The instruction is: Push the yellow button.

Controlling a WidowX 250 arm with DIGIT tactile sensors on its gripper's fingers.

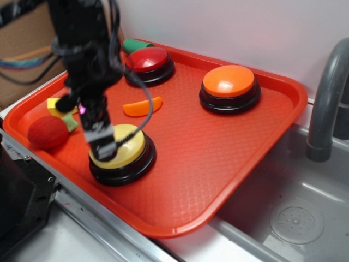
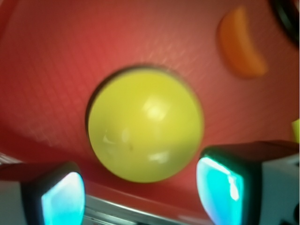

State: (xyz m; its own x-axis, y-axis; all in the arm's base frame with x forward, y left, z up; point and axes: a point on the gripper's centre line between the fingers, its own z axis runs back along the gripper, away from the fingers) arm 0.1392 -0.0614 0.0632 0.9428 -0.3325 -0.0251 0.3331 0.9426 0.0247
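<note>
Now the pincer (image 1: 103, 143) hangs low over the left side of the yellow button (image 1: 124, 146), which sits at the near left of the red tray (image 1: 218, 164). Its fingers (image 2: 220, 185) stand apart, with the dome showing between them.

Exterior view high off to my side, angled down across red tray (image 1: 262, 164), mid range; wrist view rides above my gripper (image 2: 140, 192), facing straight down, very close, blurred; both share yellow button (image 1: 128, 143) below my fingertips (image 2: 63, 199) and orange slice (image 2: 241, 44) beyond.
</note>
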